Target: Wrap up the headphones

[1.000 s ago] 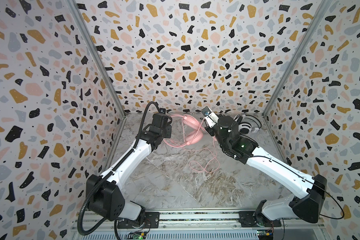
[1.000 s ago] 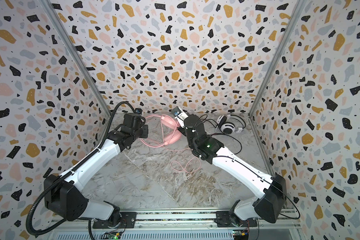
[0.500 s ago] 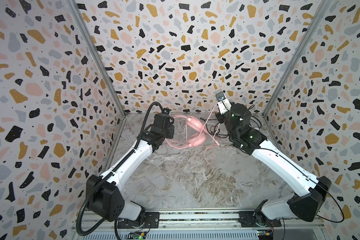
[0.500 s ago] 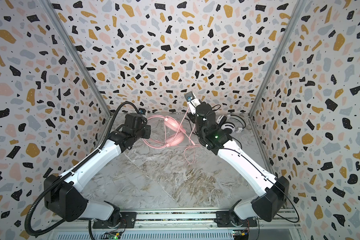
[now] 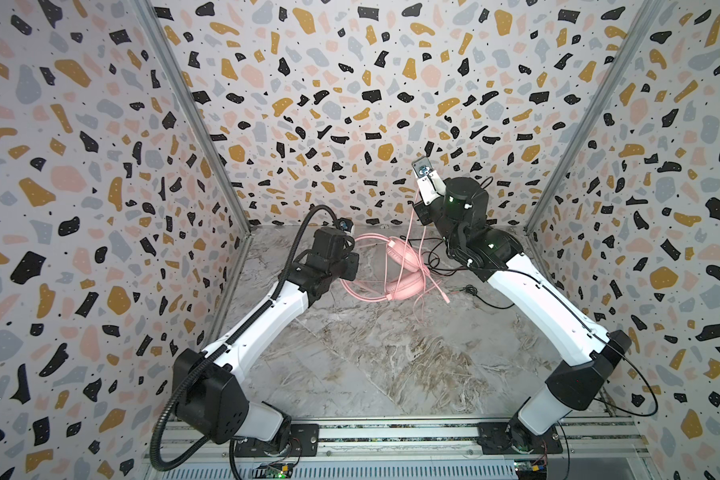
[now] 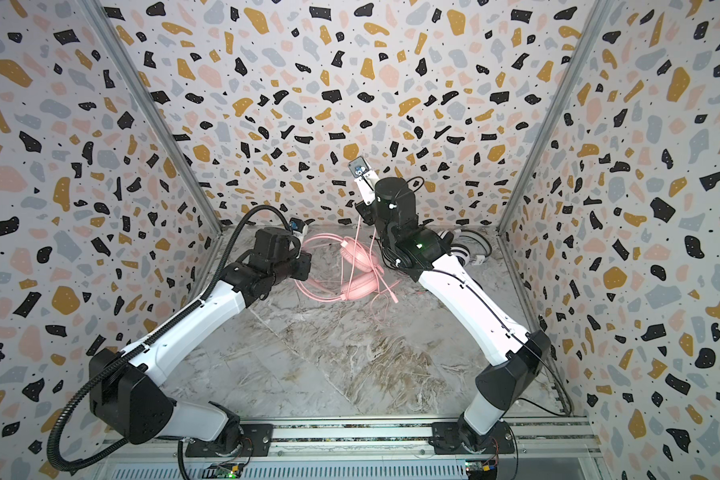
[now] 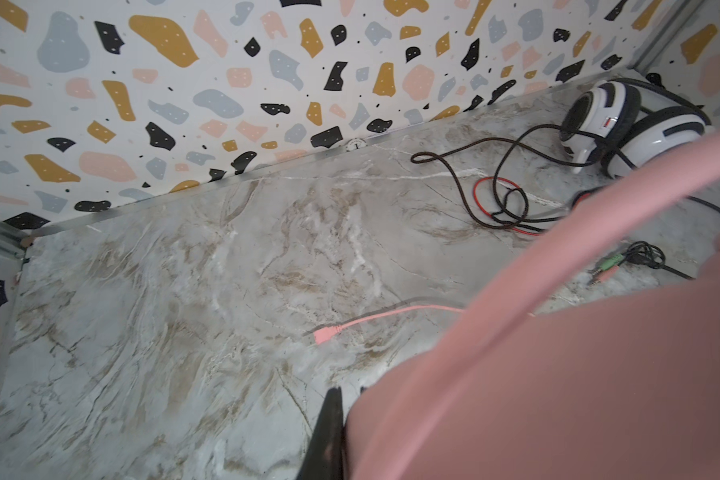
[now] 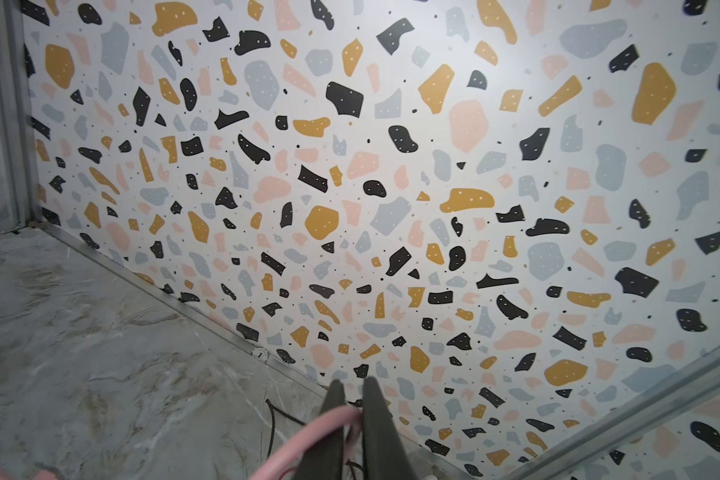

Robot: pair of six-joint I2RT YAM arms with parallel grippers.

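Clamping the pink headset (image 5: 404, 286) band, the left gripper (image 5: 348, 272) holds it near the table (image 5: 371, 365) back edge. Right gripper (image 8: 353, 386) pinches the pink cord (image 8: 337, 414). White-and-black headset (image 7: 599, 118) sits back right, label too small to read.

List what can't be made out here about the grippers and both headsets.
- left gripper: the left wrist view shows one jaw. The blurred pink headset covers the other, and its own wrist blocks both top views.
- white-and-black headset: the right arm hides most of it in both top views.
- pink cord: wrap count unreadable, strands too thin and tangled in both top views.
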